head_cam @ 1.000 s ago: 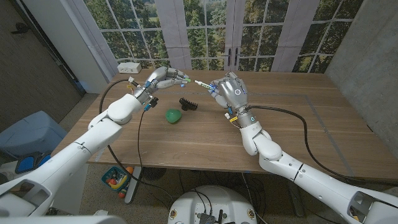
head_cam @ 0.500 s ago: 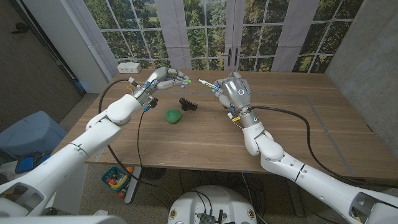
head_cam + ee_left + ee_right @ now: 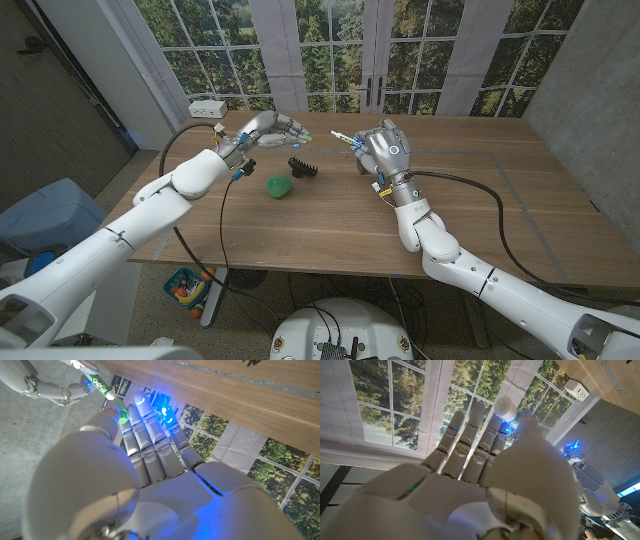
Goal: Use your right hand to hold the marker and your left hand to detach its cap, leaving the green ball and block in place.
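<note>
My right hand (image 3: 385, 148) is raised above the table's far middle and grips a white marker (image 3: 344, 138), whose end points toward my left hand. In the left wrist view the marker's green-labelled barrel (image 3: 96, 381) is held in the right hand's fingers (image 3: 45, 386). My left hand (image 3: 268, 128) pinches the green cap (image 3: 305, 137) at its fingertips, and the cap (image 3: 120, 412) shows beside the thumb. A small gap separates cap and marker in the head view. The green ball (image 3: 278, 186) and a black toothed block (image 3: 302, 167) lie on the table (image 3: 330, 230) below the hands.
A white power strip (image 3: 208, 107) sits at the table's far left corner. A black cable (image 3: 480, 185) loops over the right side of the table. A blue bin (image 3: 50, 215) stands on the floor to the left. Windows lie behind the table.
My right hand has drawn the marker to the right, away from my left hand. A gap has opened between the marker's end and the green cap. Ball and block have not moved.
</note>
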Tool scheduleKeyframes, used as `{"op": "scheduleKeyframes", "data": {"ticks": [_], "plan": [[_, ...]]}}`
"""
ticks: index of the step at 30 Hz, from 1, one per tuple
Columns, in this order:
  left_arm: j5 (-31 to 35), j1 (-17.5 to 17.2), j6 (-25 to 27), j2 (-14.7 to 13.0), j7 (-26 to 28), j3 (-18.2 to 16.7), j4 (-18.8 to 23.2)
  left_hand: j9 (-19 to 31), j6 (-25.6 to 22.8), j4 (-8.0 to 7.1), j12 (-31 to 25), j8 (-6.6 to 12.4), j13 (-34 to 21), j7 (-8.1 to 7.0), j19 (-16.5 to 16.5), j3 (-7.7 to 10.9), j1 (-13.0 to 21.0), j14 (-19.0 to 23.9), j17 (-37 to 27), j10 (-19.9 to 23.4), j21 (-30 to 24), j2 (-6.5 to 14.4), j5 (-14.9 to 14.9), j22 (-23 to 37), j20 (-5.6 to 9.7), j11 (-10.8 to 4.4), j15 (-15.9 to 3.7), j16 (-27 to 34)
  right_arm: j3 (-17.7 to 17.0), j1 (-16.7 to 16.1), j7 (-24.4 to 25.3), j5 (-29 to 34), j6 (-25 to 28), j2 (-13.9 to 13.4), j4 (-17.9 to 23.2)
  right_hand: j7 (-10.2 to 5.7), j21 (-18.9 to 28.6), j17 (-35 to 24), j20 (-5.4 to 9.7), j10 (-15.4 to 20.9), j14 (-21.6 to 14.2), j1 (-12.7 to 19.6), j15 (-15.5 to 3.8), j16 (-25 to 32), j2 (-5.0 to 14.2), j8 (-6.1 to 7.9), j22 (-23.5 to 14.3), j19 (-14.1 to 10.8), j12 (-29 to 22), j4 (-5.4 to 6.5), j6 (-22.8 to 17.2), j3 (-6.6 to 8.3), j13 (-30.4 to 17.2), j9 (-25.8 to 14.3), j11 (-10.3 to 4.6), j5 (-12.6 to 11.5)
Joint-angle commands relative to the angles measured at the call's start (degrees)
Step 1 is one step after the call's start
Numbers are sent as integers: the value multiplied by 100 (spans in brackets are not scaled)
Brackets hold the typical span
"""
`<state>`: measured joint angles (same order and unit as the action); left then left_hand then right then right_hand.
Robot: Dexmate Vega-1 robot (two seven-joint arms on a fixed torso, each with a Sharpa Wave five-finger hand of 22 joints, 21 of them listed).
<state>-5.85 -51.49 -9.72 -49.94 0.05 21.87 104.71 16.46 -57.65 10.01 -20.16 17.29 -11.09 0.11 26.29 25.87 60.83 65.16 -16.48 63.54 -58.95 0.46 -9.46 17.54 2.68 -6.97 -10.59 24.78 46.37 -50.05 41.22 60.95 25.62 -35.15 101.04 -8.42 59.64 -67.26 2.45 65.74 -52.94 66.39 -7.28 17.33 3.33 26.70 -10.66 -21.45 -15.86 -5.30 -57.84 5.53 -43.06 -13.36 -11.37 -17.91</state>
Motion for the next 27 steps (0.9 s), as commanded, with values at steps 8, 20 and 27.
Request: {"op": "scheduleKeyframes", "data": {"ticks": [8,20,27], "plan": [[1639,-19,1804,-432,147,405,1210,208,-86,-26,53,-76,-36,-17,-162,-103,507,-347,-218,433,-93,454,-29,-50,707,-462,-318,65,-119,-505,-834,-254,372,-305,522,-310,63,-35,811,93,-86,509,-600,-60,415,-35,8,15,102,7,-354,-68,-23,-5,-18,-14],[2393,141,2373,-344,42,827,1289,207,-32,-41,132,-166,-45,-99,-342,-163,518,-570,-397,376,-145,505,-45,-152,659,-468,-319,43,-190,-745,-1272,-387,409,-472,780,-308,93,-47,798,159,-136,545,-600,-105,424,-66,14,11,165,10,-391,-107,-49,14,-17,-4],[2666,226,2538,-275,-84,1032,1230,218,-23,-49,154,-183,-49,-107,-391,-182,516,-604,-461,367,-165,533,-51,-193,647,-469,-320,50,-247,-816,-1490,-559,392,-489,851,-309,102,-48,796,161,-149,560,-601,-127,425,-84,16,6,200,11,-396,-124,-50,18,-16,-4]]}}
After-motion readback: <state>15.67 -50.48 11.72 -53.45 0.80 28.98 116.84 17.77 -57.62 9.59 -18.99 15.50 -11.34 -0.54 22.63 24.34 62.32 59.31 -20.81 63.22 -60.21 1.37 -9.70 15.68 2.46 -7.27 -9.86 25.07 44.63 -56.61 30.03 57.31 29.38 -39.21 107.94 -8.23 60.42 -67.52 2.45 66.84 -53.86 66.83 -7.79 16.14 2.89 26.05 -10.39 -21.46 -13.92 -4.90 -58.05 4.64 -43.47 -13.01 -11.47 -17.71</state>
